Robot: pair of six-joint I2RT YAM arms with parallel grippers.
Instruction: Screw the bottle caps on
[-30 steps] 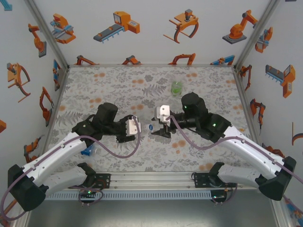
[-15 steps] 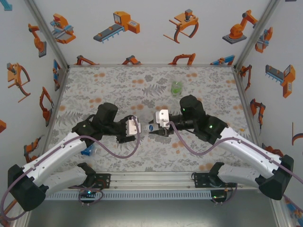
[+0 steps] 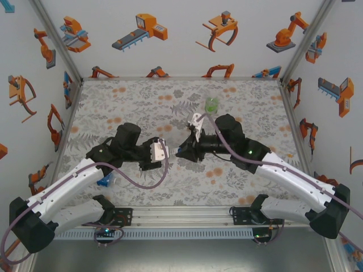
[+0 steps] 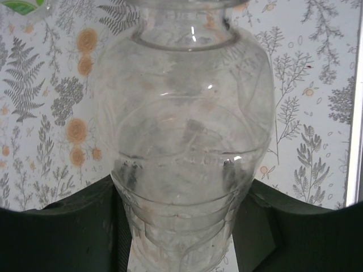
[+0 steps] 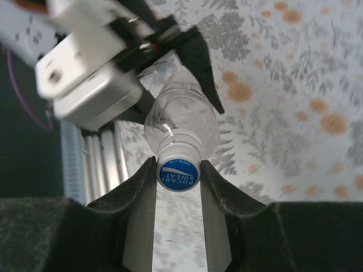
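Observation:
My left gripper is shut on the lower body of a clear plain bottle, with a dark finger on each side. It holds that bottle tilted above the table's middle, neck pointing up and to the right. A white bottle cap with a blue printed top sits on the bottle's neck. My right gripper is shut on this cap, both fingers pressing its sides. From above, the two grippers meet at the cap. A translucent green bottle stands upright at the back.
A clear bottle with a blue label lies near the front left, partly under my left arm. The left wrist camera housing looms close behind the held bottle. The enclosure walls ring the floral table.
My right gripper slid left to the bottle's mouth, its wrist rolled over, and its jaws narrowed onto the cap. The left arm and its bottle stayed put.

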